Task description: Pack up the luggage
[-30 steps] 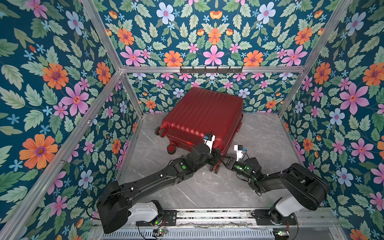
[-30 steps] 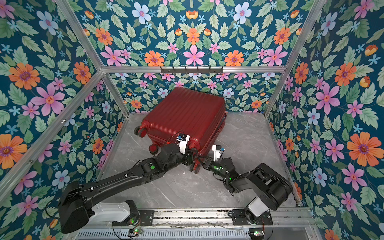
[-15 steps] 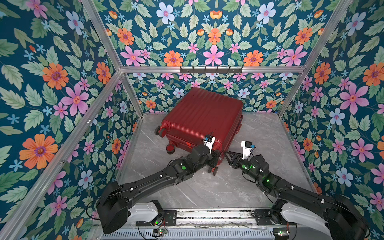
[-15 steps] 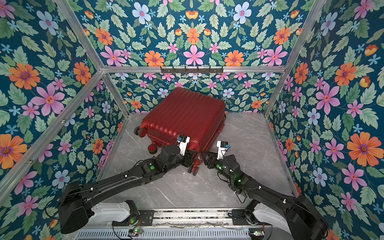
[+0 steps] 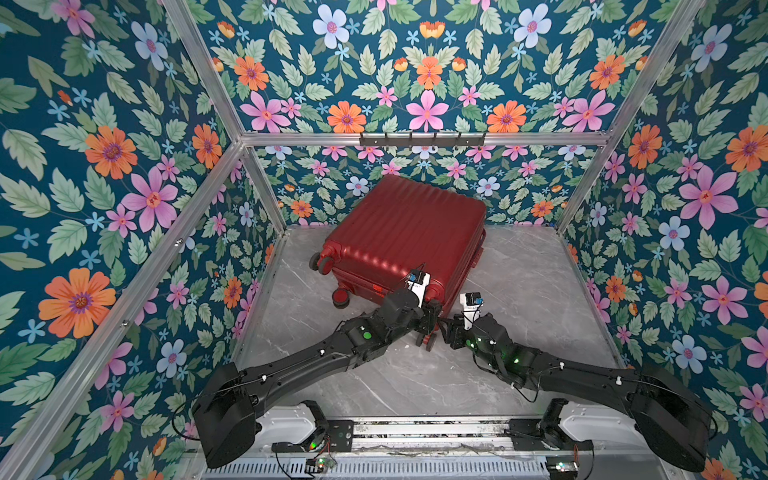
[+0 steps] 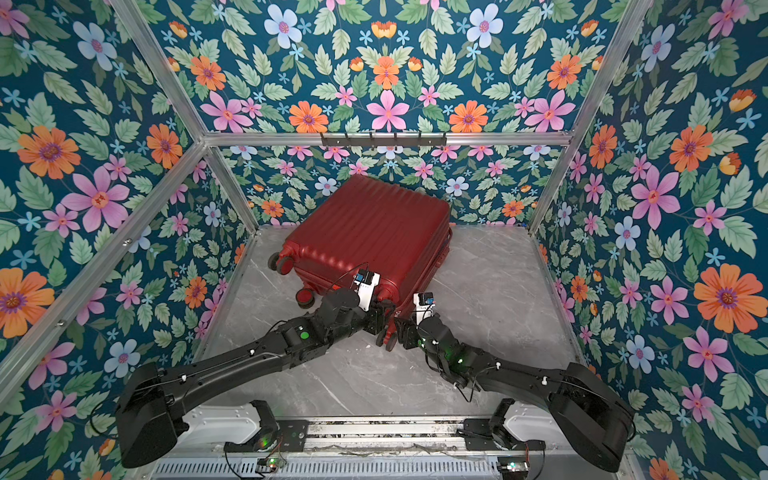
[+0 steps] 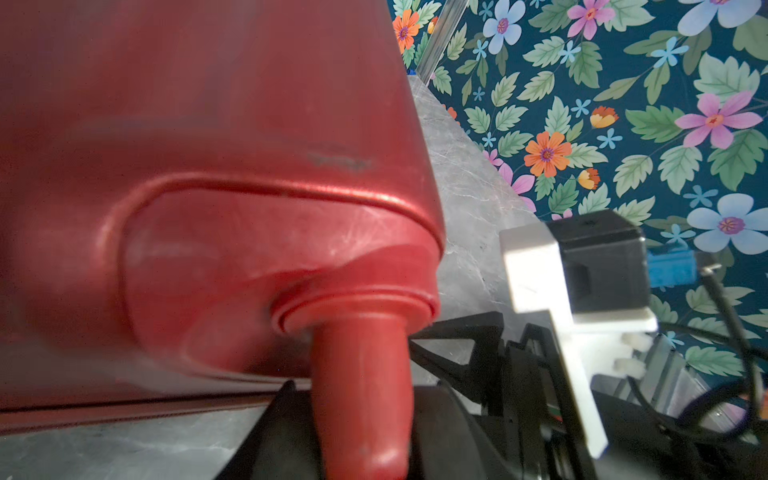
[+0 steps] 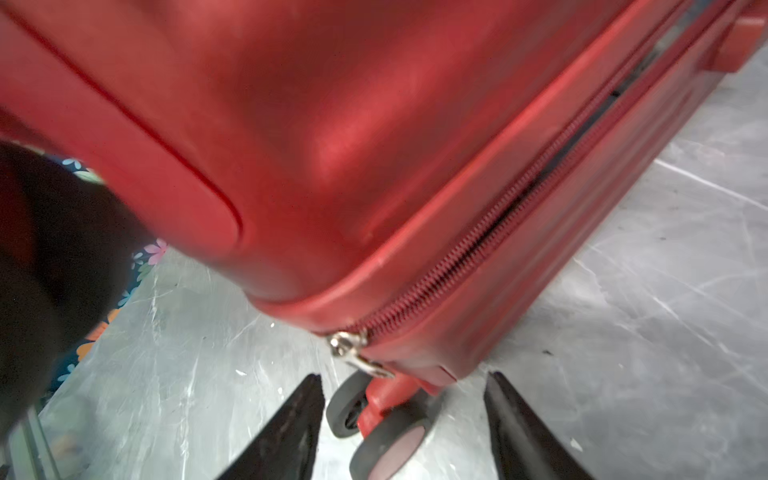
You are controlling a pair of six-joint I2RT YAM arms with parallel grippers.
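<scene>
The luggage [image 5: 399, 232] [image 6: 365, 232], a dark-red ribbed suitcase, lies closed on the grey marble floor [image 5: 528, 270] in both top views. My left gripper [image 5: 432, 318] [image 6: 380, 318] is at its near right corner, shut on the red caster stem [image 7: 361, 395]. That stem fills the gap between the black jaws of the left gripper [image 7: 365, 440]. My right gripper [image 5: 451, 328] [image 8: 405, 432] is open just to the right, with the caster wheel [image 8: 386, 440] untouched between its fingers. The silver zipper pull [image 8: 357, 353] hangs above the wheel, and a dark gap runs along the zipper [image 8: 498, 232] beyond it.
Two more casters [image 5: 320, 262] [image 5: 340, 297] stick out on the suitcase's left side. Floral walls and aluminium posts [image 5: 577, 208] close in the floor. A hook rail [image 5: 422, 139] is on the back wall. The arm bases sit on a rail [image 5: 415, 428] at the front edge.
My right gripper's jaws have opened. The right arm has dropped from a folded, raised elbow to a low, stretched pose. The left arm and the suitcase have not moved.
</scene>
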